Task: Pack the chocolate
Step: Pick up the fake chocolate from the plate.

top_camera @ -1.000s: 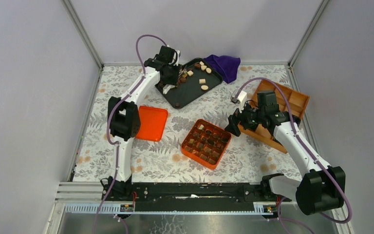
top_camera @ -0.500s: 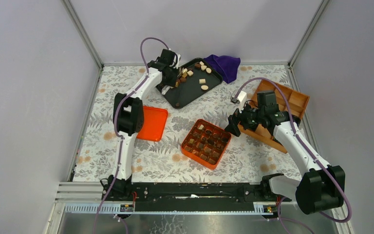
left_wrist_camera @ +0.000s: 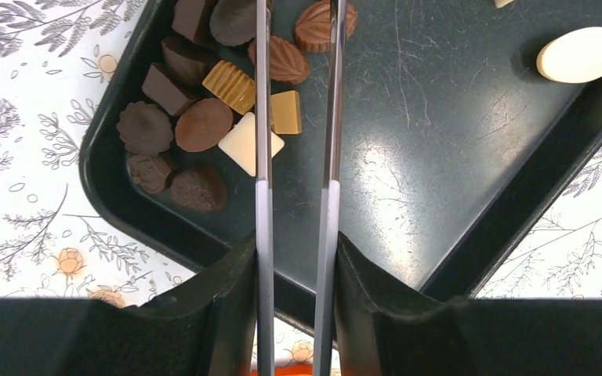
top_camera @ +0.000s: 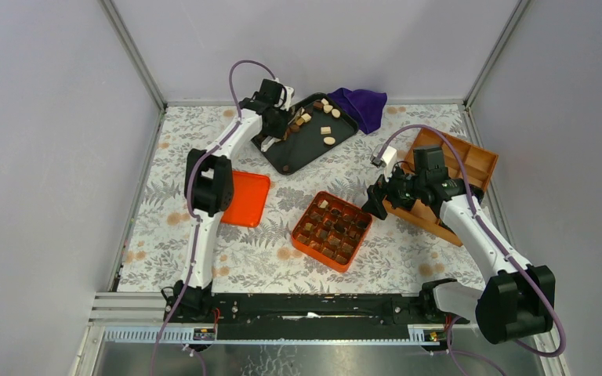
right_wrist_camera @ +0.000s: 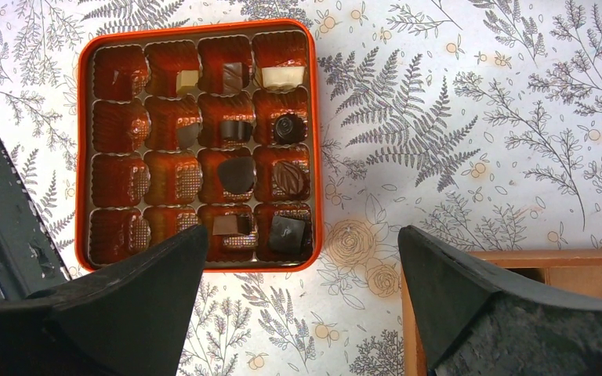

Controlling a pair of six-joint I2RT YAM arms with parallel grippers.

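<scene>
Your left gripper (left_wrist_camera: 298,12) stands narrowly parted over ribbed, oval and square chocolate (left_wrist_camera: 204,124), upper left in the scratched, glossy dark tray (left_wrist_camera: 455,117); right gripper (right_wrist_camera: 302,235) gapes wide.

The chocolate (left_wrist_camera: 204,124) is packed tight in one corner of the black tray (left_wrist_camera: 439,117), against its wall (hardly a gap for a finger there). The tray's middle is bare. Between orange box (right_wrist_camera: 83,157) and wooden box (right_wrist_camera: 517,262) I see free table (right_wrist_camera: 439,117).

No text, label, brand, number or sign can be read on anything in view.
</scene>
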